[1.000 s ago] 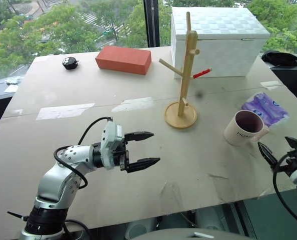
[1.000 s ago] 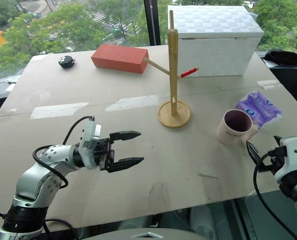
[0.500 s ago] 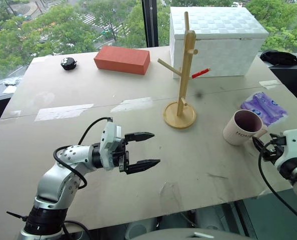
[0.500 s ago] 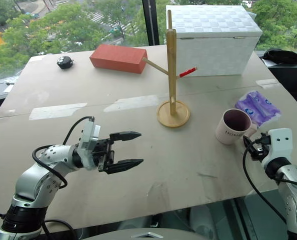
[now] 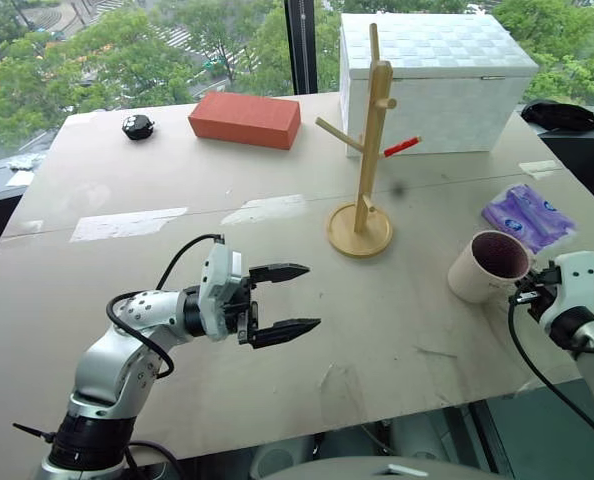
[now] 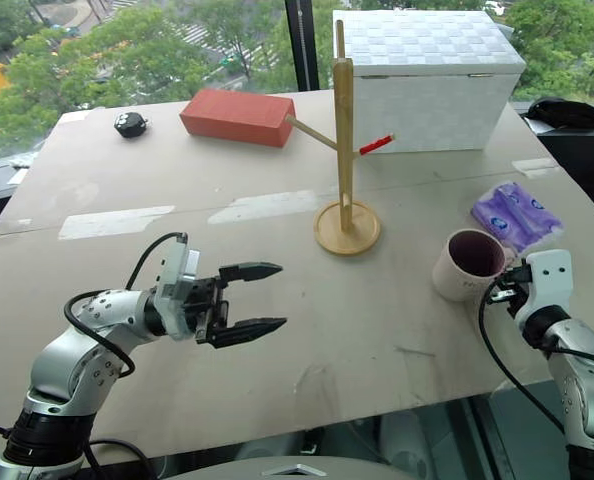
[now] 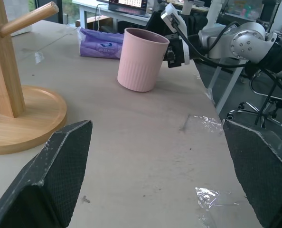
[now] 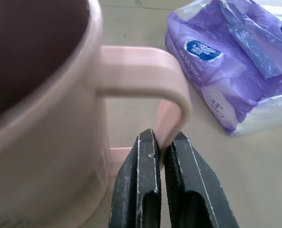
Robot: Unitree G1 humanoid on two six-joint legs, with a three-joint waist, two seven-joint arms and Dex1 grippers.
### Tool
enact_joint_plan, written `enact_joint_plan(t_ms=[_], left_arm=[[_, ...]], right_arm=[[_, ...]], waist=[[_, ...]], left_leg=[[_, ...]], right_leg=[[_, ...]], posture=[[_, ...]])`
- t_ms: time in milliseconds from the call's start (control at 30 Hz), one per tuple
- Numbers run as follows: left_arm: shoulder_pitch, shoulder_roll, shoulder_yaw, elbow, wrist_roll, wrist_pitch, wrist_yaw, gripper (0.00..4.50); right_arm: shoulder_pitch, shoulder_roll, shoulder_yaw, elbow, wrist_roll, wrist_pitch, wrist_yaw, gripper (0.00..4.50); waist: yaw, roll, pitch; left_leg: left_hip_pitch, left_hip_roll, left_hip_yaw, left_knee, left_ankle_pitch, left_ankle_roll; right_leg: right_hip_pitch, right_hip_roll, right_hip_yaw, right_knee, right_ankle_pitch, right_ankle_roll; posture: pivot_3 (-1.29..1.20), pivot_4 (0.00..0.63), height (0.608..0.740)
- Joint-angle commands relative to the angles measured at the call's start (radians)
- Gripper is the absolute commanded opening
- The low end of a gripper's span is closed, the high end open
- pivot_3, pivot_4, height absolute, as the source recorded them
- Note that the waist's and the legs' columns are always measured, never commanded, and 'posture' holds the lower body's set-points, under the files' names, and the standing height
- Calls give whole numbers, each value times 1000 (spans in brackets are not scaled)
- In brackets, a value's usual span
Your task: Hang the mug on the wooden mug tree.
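Near the right edge of the tabletop (image 5: 127,200), my right gripper (image 8: 161,152) now has its two black fingers pinched together on the lower part of the handle of the mug (image 5: 487,266); a second ago those fingers stood apart and short of the mug, so the grasp has just been made. The mug now leans toward the gripper, its dark inside turned more toward my head camera than before, though I cannot tell whether its base has left the surface. I judge the pick-up step is nearly done and the lift and carry to the wooden mug tree (image 5: 368,150) come next. That tree stands upright on its round base near the middle of the tabletop, well apart from the mug, its pegs bare. My left gripper (image 5: 283,298) hovers over the near left part of the tabletop with its fingers apart, holding nothing, unmoved over the last second. As for containers, the mug looks empty inside, and a closed white box (image 5: 437,75) sits at the far edge behind the tree, its contents hidden. A purple tissue pack (image 5: 529,216) lies just beyond the mug, and a red brick (image 5: 245,119) rests toward the far edge.
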Motion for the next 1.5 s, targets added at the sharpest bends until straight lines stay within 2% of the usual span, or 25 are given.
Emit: enact_joint_plan(t_ms=[33,200,300,500,633,800,1000,1167,1333,1367,1500], left_arm=[[12,-62,59,-32,-5,-85,71,4500],[23,-152,152,16,-77,-179,69,4500],[7,-137,174,25,-129,-148,47,4500],[-21,-71,208,-4,-268,-25,44,4500],[5,-46,259,-69,-415,52,63,4500],[99,-52,307,-199,-488,68,140,4500],[129,-55,291,-392,-562,77,356,4500],[42,-55,211,-511,-605,93,603,4500],[-143,-96,57,-531,-542,129,851,4500],[-169,-105,35,-509,-525,133,862,4500],[-147,-116,23,-333,-426,95,719,4500]], right_arm=[[3,-59,-54,-133,65,-20,77,49],[-95,-167,-46,-303,174,111,100,49],[-224,-240,1,-302,217,173,134,49],[-476,-373,133,-57,179,96,362,49],[-656,-410,246,219,83,-44,527,49],[-879,-373,354,476,-2,-165,664,49],[-1092,-284,438,725,-96,-296,767,49],[-1200,-228,466,861,-146,-374,820,49],[-1270,-181,462,930,-167,-390,842,49],[-1277,-176,460,936,-171,-392,845,49],[-1306,-149,474,939,-192,-378,863,49]], waist=[[0,1,1],[-6,1,1],[-2,1,1],[1,-2,2],[-4,-4,4],[-24,-3,4],[-26,-3,5],[-18,-4,7],[-16,-5,7],[-17,-5,7],[-25,-4,7]], left_leg=[[0,0,0,0,0,0],[0,0,0,0,0,0],[1,1,0,0,-2,3],[-1,0,0,3,-2,3],[-1,-1,2,4,-1,2],[-1,0,2,1,-1,2],[-2,0,2,0,-1,1],[-2,-1,1,1,-1,1],[-2,-1,1,1,-1,1],[-2,-1,1,1,0,0],[-2,-1,2,0,0,-1]], right_leg=[[0,0,0,0,0,0],[0,-4,0,0,0,0],[0,-3,-1,0,1,-1],[0,0,-3,-1,1,-1],[0,-2,0,-1,1,-1],[-1,-5,0,-1,1,-1],[-2,-5,4,-1,1,-1],[-2,-5,4,-1,2,-2],[-2,-4,3,0,2,-3],[-2,-4,2,0,3,-3],[-3,1,2,0,3,-3]], posture=[[0,150,740],[0,150,740],[0,150,740],[0,150,740],[0,150,740],[0,150,740],[0,150,740],[0,150,740],[0,150,740],[0,150,740],[0,150,740]])
